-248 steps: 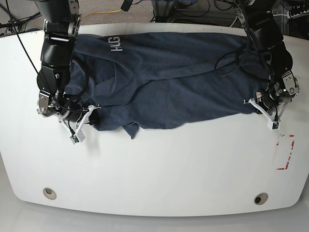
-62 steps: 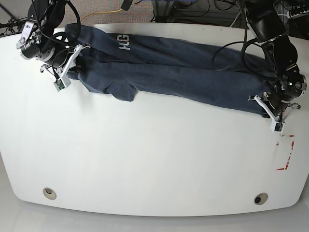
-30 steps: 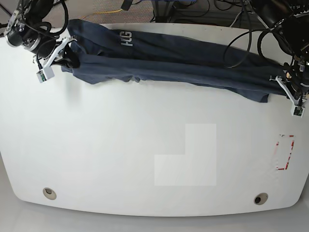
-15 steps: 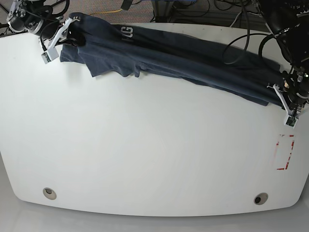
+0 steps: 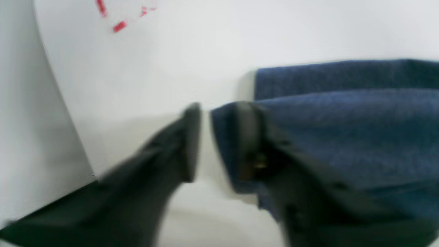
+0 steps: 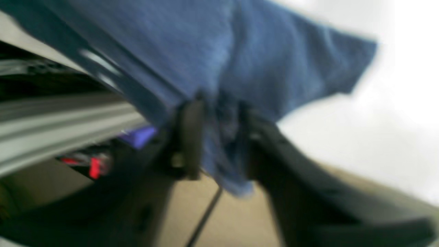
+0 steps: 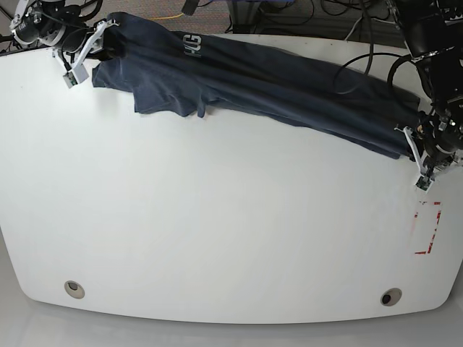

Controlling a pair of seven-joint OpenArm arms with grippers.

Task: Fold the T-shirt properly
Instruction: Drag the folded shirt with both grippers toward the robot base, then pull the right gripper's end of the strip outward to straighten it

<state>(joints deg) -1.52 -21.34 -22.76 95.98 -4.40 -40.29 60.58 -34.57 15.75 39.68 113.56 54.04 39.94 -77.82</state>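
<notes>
Right gripper opening on shirt at far left; left gripper opening around its hem, near right edge of table

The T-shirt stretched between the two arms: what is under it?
Under the T-shirt lies the white table, bare where it shows. The right gripper and left gripper are opening at its ends. Whatever sits beneath the cloth itself is covered.
</notes>
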